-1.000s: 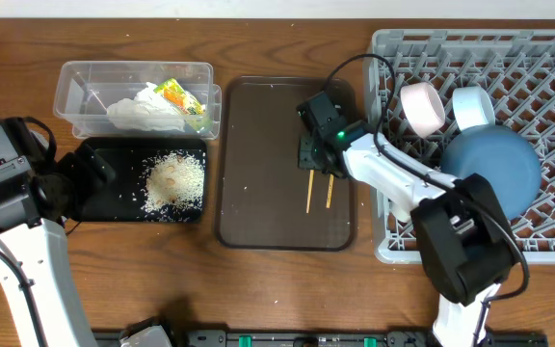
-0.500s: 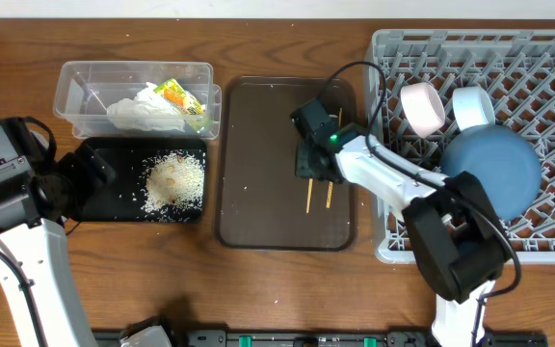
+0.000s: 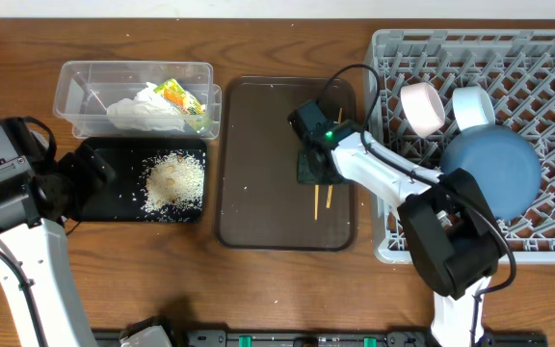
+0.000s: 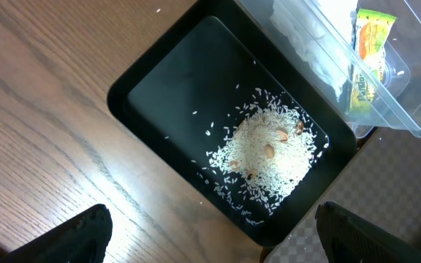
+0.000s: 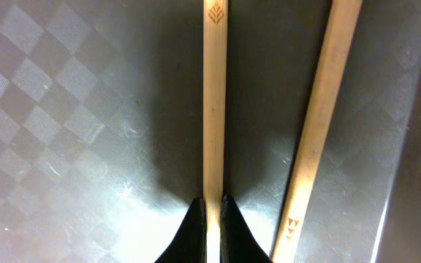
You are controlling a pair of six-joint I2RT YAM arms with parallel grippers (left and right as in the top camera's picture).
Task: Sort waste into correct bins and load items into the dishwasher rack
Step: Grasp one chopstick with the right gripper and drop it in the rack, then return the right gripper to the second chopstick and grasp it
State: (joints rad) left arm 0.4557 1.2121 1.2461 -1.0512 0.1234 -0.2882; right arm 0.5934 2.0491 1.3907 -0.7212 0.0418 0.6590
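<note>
Tray (image 5: 50, 109): chopstick (image 5: 213, 109) between right gripper's (image 5: 212, 208) jaws

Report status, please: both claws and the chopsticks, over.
Left claw open, by black tray. Right claw shut on one chopstick, down on brown tray. Second chopstick lies beside, free. Nothing blocks it.

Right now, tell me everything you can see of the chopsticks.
The chopsticks are two thin, pale wooden sticks lying flat on the brown tray, side by side, nearly parallel and not touching. The leaf-marked chopstick is pinched between the shut tips of the right claw. The other chopstick lies free beside it, with small marks printed near one end. In the overhead view the claw hides part of them.
</note>
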